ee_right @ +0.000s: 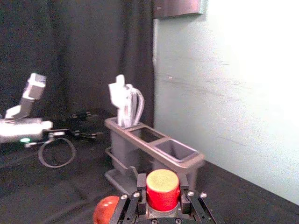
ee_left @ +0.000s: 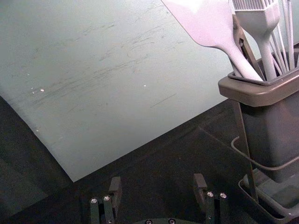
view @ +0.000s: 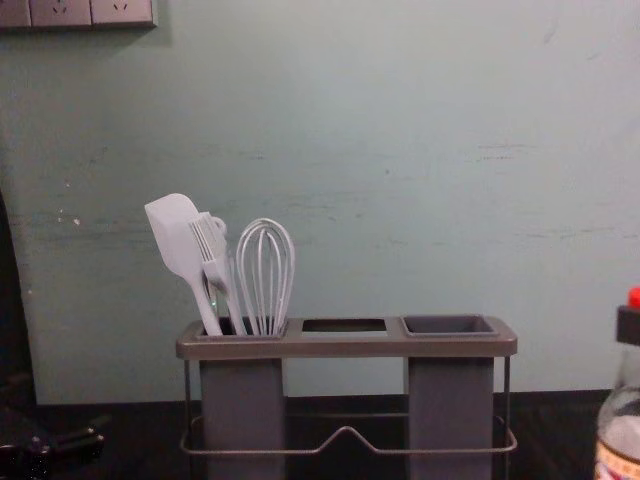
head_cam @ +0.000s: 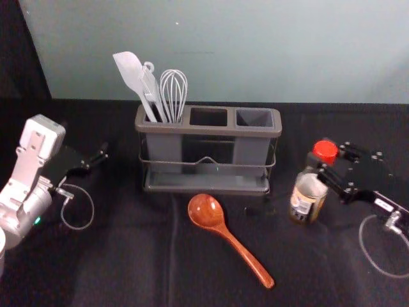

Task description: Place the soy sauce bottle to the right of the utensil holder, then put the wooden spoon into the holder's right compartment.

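Note:
The soy sauce bottle [head_cam: 305, 198], red-capped, stands right of the grey utensil holder [head_cam: 208, 189], with my right gripper [head_cam: 328, 162] at its neck. In the right wrist view my right gripper [ee_right: 163, 192] is shut on the bottle just around its red cap [ee_right: 162, 186]. I cannot tell whether the bottle's base touches the table. The wooden spoon [head_cam: 235, 240] lies in front of the holder, bowl toward it, handle pointing front-right. My left gripper [head_cam: 96, 158] is left of the holder; in its wrist view the left gripper [ee_left: 157, 189] is open with nothing between its fingers.
White utensils [view: 225, 270] fill the holder's left compartment and rise above its rim. The middle opening [head_cam: 209, 117] and right compartment [head_cam: 254, 118] hold nothing. A pale green wall [view: 400, 150] stands behind the black-covered table [head_cam: 128, 256].

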You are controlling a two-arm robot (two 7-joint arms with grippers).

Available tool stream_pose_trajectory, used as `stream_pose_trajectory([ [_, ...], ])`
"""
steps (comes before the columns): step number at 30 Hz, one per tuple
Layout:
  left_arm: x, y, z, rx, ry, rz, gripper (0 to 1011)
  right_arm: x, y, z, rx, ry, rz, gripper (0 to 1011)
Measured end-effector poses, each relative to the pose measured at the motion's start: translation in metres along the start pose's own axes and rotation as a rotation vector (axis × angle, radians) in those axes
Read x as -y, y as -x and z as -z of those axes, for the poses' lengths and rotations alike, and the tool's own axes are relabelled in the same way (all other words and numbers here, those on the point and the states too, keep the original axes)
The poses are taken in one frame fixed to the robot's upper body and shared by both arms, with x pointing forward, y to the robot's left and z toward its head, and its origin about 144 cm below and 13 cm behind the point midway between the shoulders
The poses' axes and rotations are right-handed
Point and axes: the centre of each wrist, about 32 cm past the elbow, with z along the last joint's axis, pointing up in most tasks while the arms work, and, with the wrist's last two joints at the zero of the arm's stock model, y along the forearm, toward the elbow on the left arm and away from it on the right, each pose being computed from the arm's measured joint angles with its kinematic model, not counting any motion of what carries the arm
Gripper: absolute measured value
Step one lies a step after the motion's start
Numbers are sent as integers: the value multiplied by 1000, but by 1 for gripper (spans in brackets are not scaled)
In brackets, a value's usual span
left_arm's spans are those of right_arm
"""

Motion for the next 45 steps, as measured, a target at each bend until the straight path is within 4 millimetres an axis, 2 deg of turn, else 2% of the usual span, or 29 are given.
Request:
stream_pose_trajectory([
  [6, 0, 0, 0, 0, 0, 0, 1005, 5, -10, 4, -1, 2, 56, 390],
  [12, 0, 0, 0, 0, 0, 0, 1005, -3, -24, 8, -2, 3, 88, 390],
  [29, 0, 0, 0, 0, 0, 0, 1005, -55, -58, 25, -23, 19, 124, 390],
  [35, 0, 0, 0, 0, 0, 0, 1005, -67, -61, 29, -21, 8, 129, 390],
  [45, 0, 0, 0, 0, 0, 0, 1005, -73, -64, 37, -26, 6, 139, 390],
])
